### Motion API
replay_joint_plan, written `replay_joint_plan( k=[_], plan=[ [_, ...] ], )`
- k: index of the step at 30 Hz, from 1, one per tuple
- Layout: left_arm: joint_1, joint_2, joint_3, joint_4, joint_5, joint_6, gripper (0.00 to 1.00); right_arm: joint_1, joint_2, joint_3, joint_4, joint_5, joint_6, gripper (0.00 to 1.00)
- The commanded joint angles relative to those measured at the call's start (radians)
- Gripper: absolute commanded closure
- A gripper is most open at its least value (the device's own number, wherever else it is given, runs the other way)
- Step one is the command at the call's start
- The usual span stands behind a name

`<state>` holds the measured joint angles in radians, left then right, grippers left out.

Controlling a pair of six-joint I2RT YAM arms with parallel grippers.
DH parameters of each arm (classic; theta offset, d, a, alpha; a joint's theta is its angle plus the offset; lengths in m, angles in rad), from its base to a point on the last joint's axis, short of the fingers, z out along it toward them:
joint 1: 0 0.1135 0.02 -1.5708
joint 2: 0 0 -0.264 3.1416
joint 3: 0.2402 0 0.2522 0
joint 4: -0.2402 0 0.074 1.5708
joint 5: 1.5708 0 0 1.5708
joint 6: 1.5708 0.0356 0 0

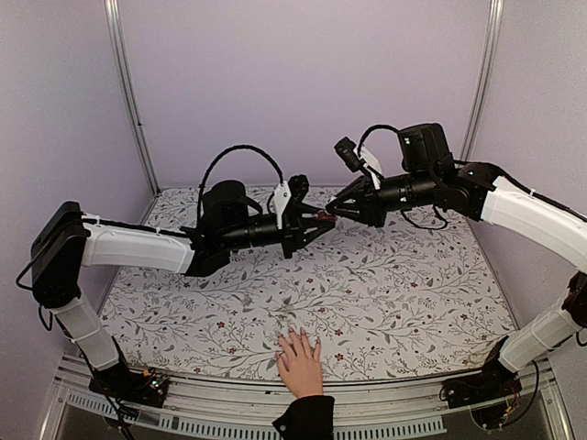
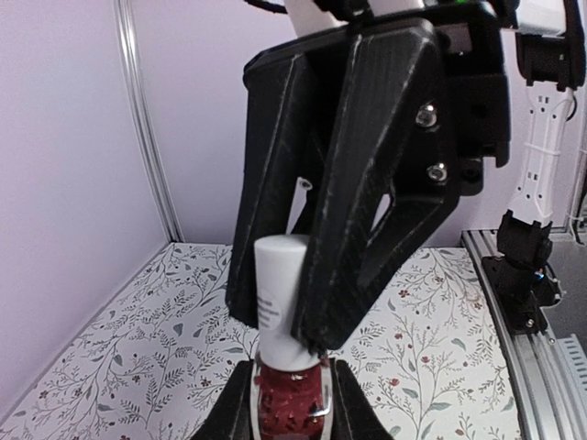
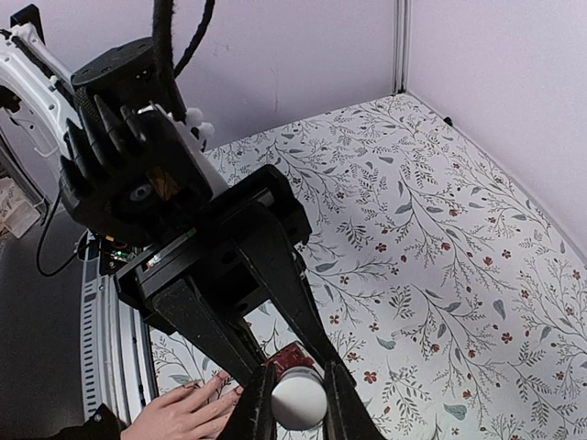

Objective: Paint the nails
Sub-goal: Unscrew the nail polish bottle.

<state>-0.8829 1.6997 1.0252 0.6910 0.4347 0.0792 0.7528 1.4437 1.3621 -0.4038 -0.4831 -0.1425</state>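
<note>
Black left jaws: clamped on the dark-red bottle (image 2: 292,403), mid-air off the left arm (image 1: 138,247).
Nails (image 1: 295,336): on the hand (image 1: 300,364) lying flat at the near edge of the surface (image 1: 413,284), fingers pointing to the far side, well below both jaws.
White cap (image 3: 298,401): seated on the bottle, long axis level, towards the right arm (image 1: 532,215).
Right jaws: pinched on that cap.
Our guess: cap off, then down and back to the hand; neither arm looks nearer to us.

nails (image 1: 295,335): too small to tell | bottle (image 2: 292,403): cut off below | hand (image 3: 188,414): cut off below
</note>
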Motion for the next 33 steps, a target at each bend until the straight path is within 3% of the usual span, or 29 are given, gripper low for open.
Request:
replay_joint_plan(
  k=[1, 10, 18, 24, 28, 33],
  plan=[
    [-0.003, -0.008, -0.011, 0.119, 0.069, -0.042, 1.00, 0.027, -0.011, 0.007, 0.005, -0.053, -0.039, 1.00],
    [-0.001, -0.021, -0.044, 0.230, 0.263, -0.063, 1.00, 0.073, 0.042, 0.060, -0.105, -0.073, -0.159, 0.99],
    [0.012, -0.028, -0.063, 0.302, 0.407, -0.108, 1.00, 0.080, 0.035, 0.068, -0.147, -0.182, -0.244, 0.96],
    [0.015, -0.026, -0.064, 0.319, 0.417, -0.122, 1.00, 0.085, 0.034, 0.070, -0.147, -0.183, -0.267, 0.85],
    [0.025, -0.044, -0.096, 0.340, 0.318, -0.128, 1.00, 0.084, 0.007, 0.041, -0.095, -0.117, -0.240, 0.74],
    [0.031, -0.074, -0.141, 0.378, 0.146, -0.130, 1.00, 0.083, -0.064, -0.053, 0.070, -0.087, -0.168, 0.47]
  ],
)
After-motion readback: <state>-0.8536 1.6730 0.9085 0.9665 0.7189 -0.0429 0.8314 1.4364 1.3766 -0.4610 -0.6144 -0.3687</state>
